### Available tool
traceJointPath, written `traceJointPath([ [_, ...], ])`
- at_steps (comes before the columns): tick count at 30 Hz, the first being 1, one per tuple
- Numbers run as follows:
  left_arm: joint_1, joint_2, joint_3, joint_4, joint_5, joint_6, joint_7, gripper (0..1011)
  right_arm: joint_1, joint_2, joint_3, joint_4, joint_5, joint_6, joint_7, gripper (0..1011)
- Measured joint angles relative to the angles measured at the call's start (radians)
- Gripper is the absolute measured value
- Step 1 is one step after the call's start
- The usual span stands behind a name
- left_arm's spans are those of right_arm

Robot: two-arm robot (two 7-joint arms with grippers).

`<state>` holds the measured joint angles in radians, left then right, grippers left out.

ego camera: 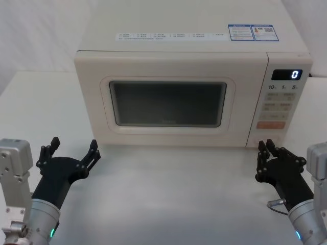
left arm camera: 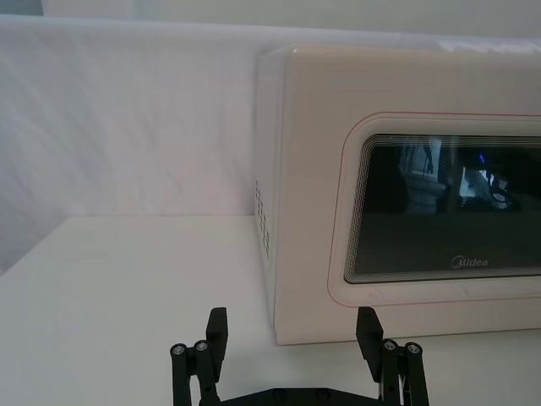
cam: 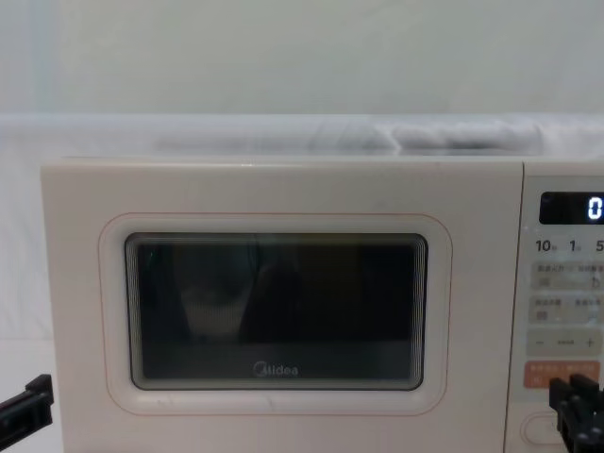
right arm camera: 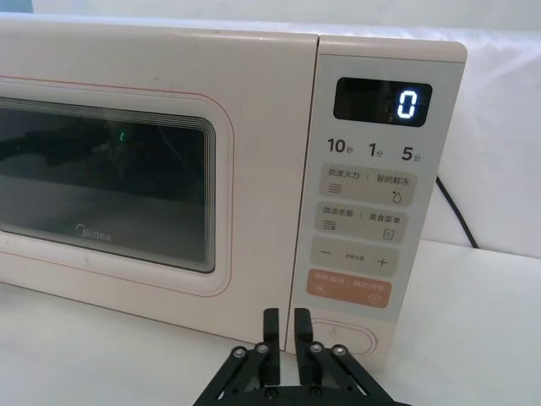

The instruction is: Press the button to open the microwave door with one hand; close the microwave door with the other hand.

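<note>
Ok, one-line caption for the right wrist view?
Right pincer, nearly shut, poised before the button under the panel; door closed.

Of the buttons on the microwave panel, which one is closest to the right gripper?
The wide cream oval button at the panel's bottom, right beyond the right gripper; the orange button sits above it.

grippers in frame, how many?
2. Left gripper, open, low before the microwave door's left edge. Right gripper, nearly shut, just before the button.
</note>
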<state>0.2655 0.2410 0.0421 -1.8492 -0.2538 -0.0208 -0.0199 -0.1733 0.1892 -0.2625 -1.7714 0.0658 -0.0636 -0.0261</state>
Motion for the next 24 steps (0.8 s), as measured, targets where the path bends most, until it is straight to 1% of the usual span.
traceJointPath([
  [3, 0.0, 0.0, 0.0, 0.0, 0.0, 0.0, 0.0, 1001, 0.0, 0.0, 0.0, 0.0, 0.0, 0.0, 0.0, 45],
  [6, 0.0, 0.0, 0.0, 0.0, 0.0, 0.0, 0.0, 1001, 0.0, 0.0, 0.0, 0.0, 0.0, 0.0, 0.0, 0],
  [18, 0.0, 0.0, 0.0, 0.0, 0.0, 0.0, 0.0, 1001, 0.0, -0.001, 0.003, 0.0, 0.004, -0.001, 0.008, 0],
  [24, 0.0, 0.0, 0.0, 0.0, 0.0, 0.0, 0.0, 1001, -0.001, -0.013, 0.039, 0.011, 0.082, 0.007, 0.075, 0],
])
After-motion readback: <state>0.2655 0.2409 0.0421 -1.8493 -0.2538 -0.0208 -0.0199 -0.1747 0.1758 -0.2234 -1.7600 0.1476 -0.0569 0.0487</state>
